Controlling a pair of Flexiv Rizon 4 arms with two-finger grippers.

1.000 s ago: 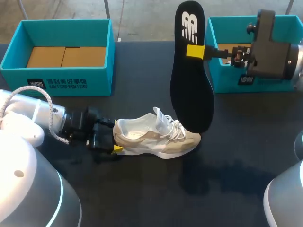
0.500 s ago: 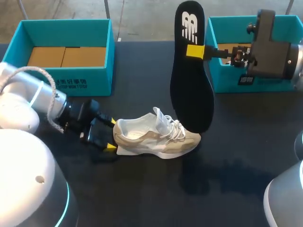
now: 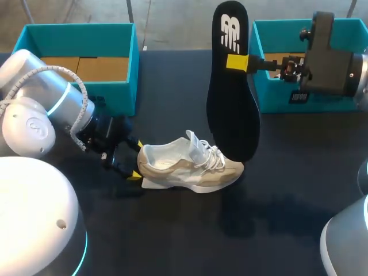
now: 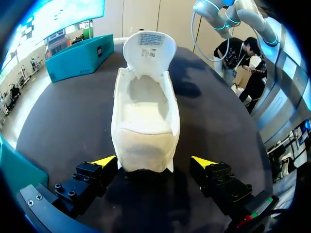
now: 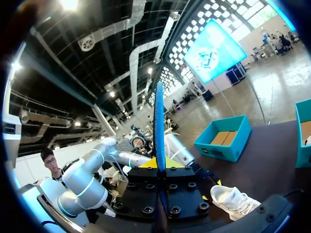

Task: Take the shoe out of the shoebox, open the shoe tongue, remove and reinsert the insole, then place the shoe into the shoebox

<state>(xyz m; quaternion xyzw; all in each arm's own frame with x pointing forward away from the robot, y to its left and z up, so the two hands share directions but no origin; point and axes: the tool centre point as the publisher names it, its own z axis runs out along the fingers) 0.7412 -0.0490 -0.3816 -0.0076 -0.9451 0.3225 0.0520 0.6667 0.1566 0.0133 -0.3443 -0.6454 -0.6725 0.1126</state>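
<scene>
A white and beige shoe point(image 3: 192, 167) lies on the dark table, toe to the right, tongue pulled up. My left gripper point(image 3: 137, 160) is at its heel, open, one yellow tip on either side. In the left wrist view the heel of the shoe point(image 4: 146, 121) sits between the spread fingers of my left gripper point(image 4: 153, 162), with a small gap on each side. My right gripper point(image 3: 237, 63) is shut on the black insole point(image 3: 230, 109), which hangs upright above the shoe's toe. In the right wrist view the insole point(image 5: 159, 126) shows edge-on in that gripper point(image 5: 160, 165).
A teal shoebox point(image 3: 80, 92) with brown cardboard inside stands at the back left, close behind my left arm. A second teal box point(image 3: 276, 98) stands at the back right, behind my right wrist. The dark table point(image 3: 190, 236) stretches in front of the shoe.
My left arm's upper part has swung up and back toward the left box, and its gripper has turned to meet the heel at an angle. The insole and right arm have not moved.
</scene>
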